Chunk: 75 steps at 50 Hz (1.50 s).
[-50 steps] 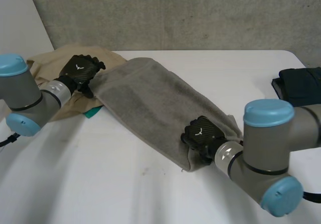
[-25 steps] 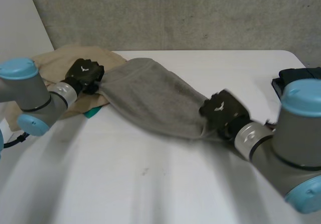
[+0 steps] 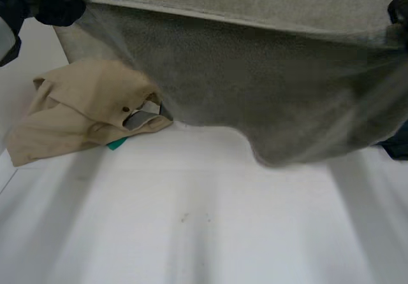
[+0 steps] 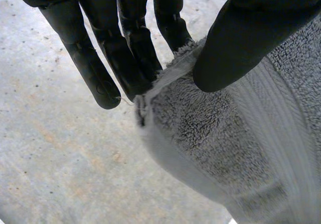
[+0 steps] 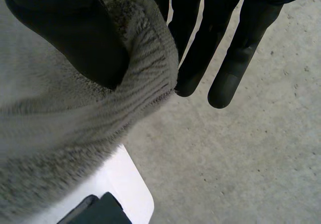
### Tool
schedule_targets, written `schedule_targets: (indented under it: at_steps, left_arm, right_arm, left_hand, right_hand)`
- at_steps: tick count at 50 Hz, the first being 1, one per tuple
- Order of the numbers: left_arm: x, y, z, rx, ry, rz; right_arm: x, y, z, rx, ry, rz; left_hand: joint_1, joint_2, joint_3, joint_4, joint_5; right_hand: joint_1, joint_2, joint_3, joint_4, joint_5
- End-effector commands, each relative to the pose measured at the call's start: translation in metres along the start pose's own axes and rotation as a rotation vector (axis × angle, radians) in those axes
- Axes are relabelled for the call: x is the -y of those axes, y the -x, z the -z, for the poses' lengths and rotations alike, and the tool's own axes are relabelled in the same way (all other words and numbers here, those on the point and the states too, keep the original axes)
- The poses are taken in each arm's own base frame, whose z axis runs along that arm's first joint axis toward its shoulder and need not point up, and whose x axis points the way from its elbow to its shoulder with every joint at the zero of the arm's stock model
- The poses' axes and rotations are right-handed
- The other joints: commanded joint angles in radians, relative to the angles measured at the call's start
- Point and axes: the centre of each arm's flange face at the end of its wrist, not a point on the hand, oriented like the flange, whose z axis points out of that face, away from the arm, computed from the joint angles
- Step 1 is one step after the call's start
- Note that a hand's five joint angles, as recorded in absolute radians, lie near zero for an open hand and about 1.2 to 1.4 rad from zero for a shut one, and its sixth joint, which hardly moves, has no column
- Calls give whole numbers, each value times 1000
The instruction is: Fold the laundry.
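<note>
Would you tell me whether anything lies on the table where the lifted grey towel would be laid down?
Yes: a crumpled beige garment lies on the white table below the left end of the grey terry towel; the nearer tabletop looks bare.

Right hand (image 5: pixel 62 33) pinching grey towel (image 5: pixel 65 128) edge, white table (image 5: pixel 126 184) corner beneath

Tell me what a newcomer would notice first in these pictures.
A large grey terry towel hangs stretched wide above the white table, in front of the head camera. The left hand pinches one upper end between thumb and fingers, and the right hand pinches the other end likewise. A crumpled beige garment lies on the table below the end held by the left hand.
</note>
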Motion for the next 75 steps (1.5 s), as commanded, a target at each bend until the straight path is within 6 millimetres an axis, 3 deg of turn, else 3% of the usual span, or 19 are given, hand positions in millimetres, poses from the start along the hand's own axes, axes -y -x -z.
schedule_targets:
  at_steps: [1, 6, 9, 13, 16, 19, 21, 25, 28, 32, 35, 42, 48, 53, 56, 61, 69, 71, 75]
  left_arm:
    - [-14, -11, 5, -55, 119, 22]
    - [-67, -23, -13, -85, 250, -34]
    - [-85, -27, -20, -78, 297, -68]
    - [-110, -47, -45, -89, 282, -121]
    - [-120, -45, -77, -17, 173, -165]
    - [-109, -35, -108, 103, 8, -209]
    - [-93, -24, -123, 189, -108, -228]
    - [-42, -7, -140, 365, -419, -223]
    - [-22, -5, -138, 395, -512, -200]
    - [-14, -1, -130, 386, -501, -175]
    - [-30, -9, -121, 348, -435, -157]
    - [-86, -46, -91, 201, -243, -130]
    - [-137, -83, -58, 57, -73, -95]
    - [-178, -115, -13, -75, 164, -48]
    - [-189, -130, 16, -160, 316, -27]
    - [-158, -133, 61, -276, 501, -31]
    - [-119, -125, 156, -528, 940, -127]
    - [-114, -124, 164, -568, 969, -154]
    - [-112, -123, 152, -548, 892, -205]
  right_arm:
    - [-8, 2, -5, 48, 23, -18]
    - [-28, 4, -22, 63, 67, -31]
    - [-35, 7, -35, 76, 75, -31]
    - [-52, 22, -63, 125, 90, -45]
    - [-54, 30, -87, 103, 66, -32]
    - [-43, 23, -116, -39, -14, 5]
    - [-20, 5, -136, -232, -158, 23]
    - [17, -21, -145, -474, -420, 15]
    - [37, -32, -137, -556, -556, -3]
    - [35, -33, -131, -534, -548, -36]
    - [26, -26, -131, -497, -514, -51]
    - [-27, 24, -130, -295, -302, -88]
    - [-90, 88, -115, -63, -66, -125]
    - [-122, 121, -101, 52, 67, -129]
    - [-133, 132, -88, 118, 150, -86]
    - [-156, 135, -54, 267, 353, 15]
    - [-144, 103, 17, 491, 566, 203]
    - [-150, 96, 25, 509, 592, 246]
    - [-158, 91, 24, 488, 597, 250]
  left_hand:
    - [268, 201, 204, 199, 227]
    - [268, 201, 204, 199, 227]
    - [268, 201, 204, 199, 227]
    - [268, 201, 204, 199, 227]
    - [268, 201, 204, 199, 227]
    - [268, 201, 204, 199, 227]
    - [268, 201, 204, 199, 227]
    - [268, 201, 204, 199, 227]
    - [268, 201, 204, 199, 227]
    - [268, 201, 204, 199, 227]
    - [268, 201, 204, 199, 227]
    - [268, 201, 204, 199, 227]
    - [268, 201, 204, 199, 227]
    - [268, 201, 204, 199, 227]
    - [268, 201, 204, 199, 227]
    - [268, 201, 204, 199, 227]
    - [268, 201, 204, 199, 227]
    - [268, 201, 204, 199, 227]
    - [268, 201, 204, 199, 227]
  right_hand:
    - [263, 224, 206, 198, 238]
    - [263, 224, 206, 198, 238]
    - [263, 224, 206, 198, 238]
    - [263, 224, 206, 198, 238]
    - [263, 224, 206, 198, 238]
    - [263, 224, 206, 198, 238]
    - [263, 224, 206, 198, 238]
    - [263, 224, 206, 198, 238]
    - [263, 224, 206, 198, 238]
    - [263, 224, 206, 198, 238]
    - [263, 224, 206, 198, 238]
    - [263, 224, 206, 198, 238]
    - [263, 224, 206, 198, 238]
    - [263, 224, 206, 198, 238]
    - [263, 224, 206, 198, 238]
    - [263, 224, 206, 198, 238]
    - [263, 224, 206, 198, 238]
    - [263, 224, 206, 198, 238]
    - [263, 224, 206, 198, 238]
